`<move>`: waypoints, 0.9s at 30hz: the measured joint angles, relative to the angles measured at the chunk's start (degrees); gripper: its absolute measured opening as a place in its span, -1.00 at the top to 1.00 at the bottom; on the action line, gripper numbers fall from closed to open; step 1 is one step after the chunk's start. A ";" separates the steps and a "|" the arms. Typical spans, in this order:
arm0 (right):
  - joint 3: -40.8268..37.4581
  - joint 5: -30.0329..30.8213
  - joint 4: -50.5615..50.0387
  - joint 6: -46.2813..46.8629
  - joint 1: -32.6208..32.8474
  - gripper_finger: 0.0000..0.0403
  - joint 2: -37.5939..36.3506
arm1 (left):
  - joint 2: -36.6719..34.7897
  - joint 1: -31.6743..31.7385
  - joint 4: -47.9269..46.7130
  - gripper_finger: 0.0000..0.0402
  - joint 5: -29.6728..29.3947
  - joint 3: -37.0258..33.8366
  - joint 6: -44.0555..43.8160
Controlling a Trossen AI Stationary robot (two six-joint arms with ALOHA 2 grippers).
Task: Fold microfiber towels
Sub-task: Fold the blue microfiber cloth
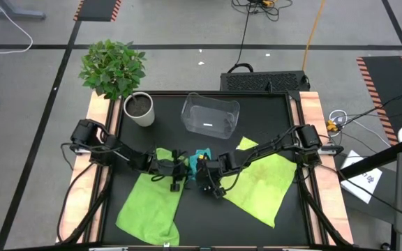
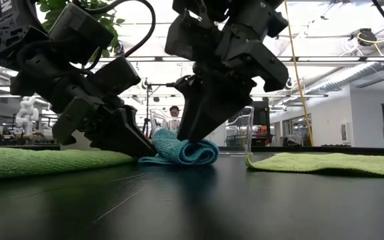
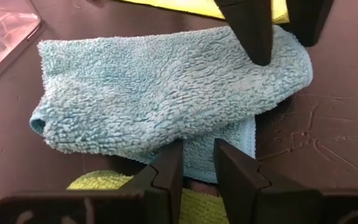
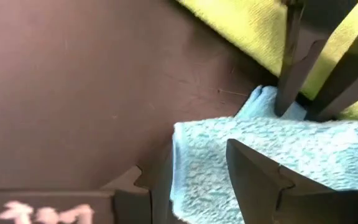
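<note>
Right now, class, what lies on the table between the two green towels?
The folded blue towel, with the left pincer and right pincer on it; the low view shows this best.

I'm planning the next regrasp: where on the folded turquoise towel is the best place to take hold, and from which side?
Judging by its pose, grip the turquoise towel at its loose layered edge, coming from above. The opposite side is a rounded fold, too bulky to pinch cleanly. Both the left end effector and right end effector already sit at the towel.

Overhead looks straight down; low looks level; 2 wrist views share the turquoise towel [image 3: 166, 93] close-up.
</note>
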 joint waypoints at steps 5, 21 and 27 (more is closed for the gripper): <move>0.00 1.83 1.41 0.35 -0.03 0.39 0.00 | 0.00 0.22 0.08 0.54 0.15 0.00 0.01; 0.02 10.89 4.13 0.57 -0.37 1.00 0.00 | 0.00 -0.26 -0.22 0.54 0.90 0.00 -1.97; 0.02 15.32 4.54 0.99 0.13 1.00 0.00 | 0.08 -1.22 -0.23 0.54 0.96 0.00 -3.17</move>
